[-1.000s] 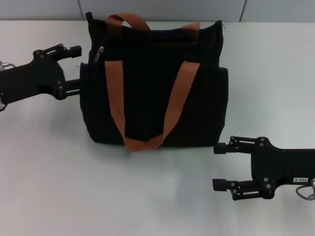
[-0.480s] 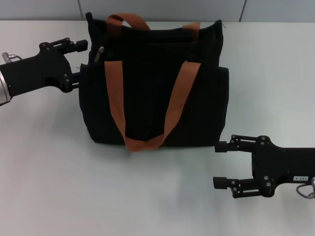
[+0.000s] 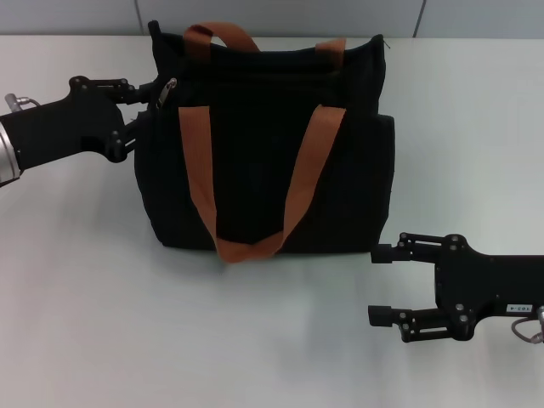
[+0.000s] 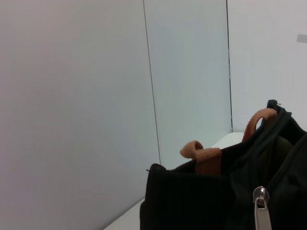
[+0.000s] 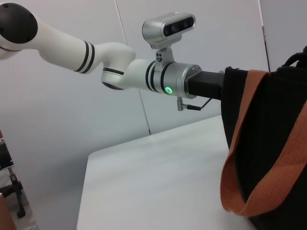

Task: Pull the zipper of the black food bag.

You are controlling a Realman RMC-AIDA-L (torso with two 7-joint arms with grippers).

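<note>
The black food bag (image 3: 263, 144) lies on the white table, its orange-brown strap handles (image 3: 197, 161) draped over its front. The silver zipper (image 3: 171, 90) sits at the bag's upper left corner. My left gripper (image 3: 143, 110) is closing at that corner, with its upper finger (image 3: 127, 85) reaching just left of the zipper and its lower finger against the bag's side. The left wrist view shows the zipper (image 4: 261, 207) close up, with its pull tab hanging down on the bag (image 4: 192, 201). My right gripper (image 3: 376, 286) is open and empty on the table, below the bag's lower right corner.
The white table (image 3: 102, 297) stretches bare to the front and left. A grey panelled wall (image 3: 280, 17) runs behind the bag. The right wrist view shows my left arm (image 5: 144, 72) reaching to the bag (image 5: 278, 134) and a hanging strap (image 5: 254, 163).
My left gripper has hardly moved, but it is closing on the bag's upper left corner beside the zipper. The right arm and the bag have not moved.
</note>
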